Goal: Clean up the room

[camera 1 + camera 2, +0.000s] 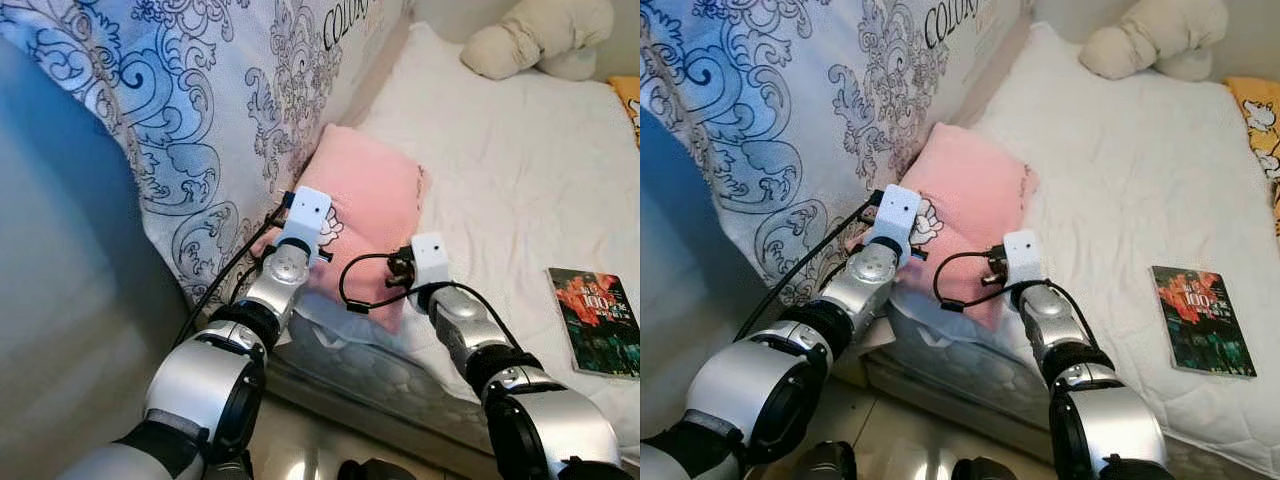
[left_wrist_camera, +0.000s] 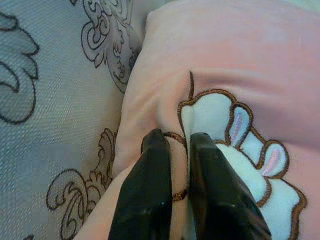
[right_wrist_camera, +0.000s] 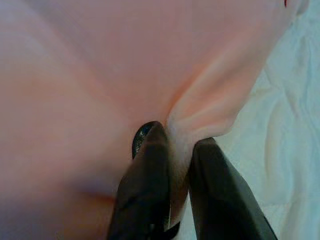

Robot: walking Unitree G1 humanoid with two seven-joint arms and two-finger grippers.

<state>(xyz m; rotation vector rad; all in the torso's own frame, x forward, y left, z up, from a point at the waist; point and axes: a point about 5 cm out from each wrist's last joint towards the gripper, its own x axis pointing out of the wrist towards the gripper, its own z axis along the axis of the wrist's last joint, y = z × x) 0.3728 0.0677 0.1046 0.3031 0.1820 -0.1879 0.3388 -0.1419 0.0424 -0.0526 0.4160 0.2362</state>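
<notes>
The pink pillow [image 1: 365, 215] lies at the bed's near left edge, against the patterned blanket [image 1: 200, 120]. It looks soft, light and floppy, likely to sag if lifted by one end, so two corner pinches suit it. The left hand [image 2: 177, 145] nips a fold beside the embroidered white motif; the right hand [image 3: 177, 145] clamps bunched fabric at the opposite edge. The fleece is plain pink, apparently plush.
</notes>
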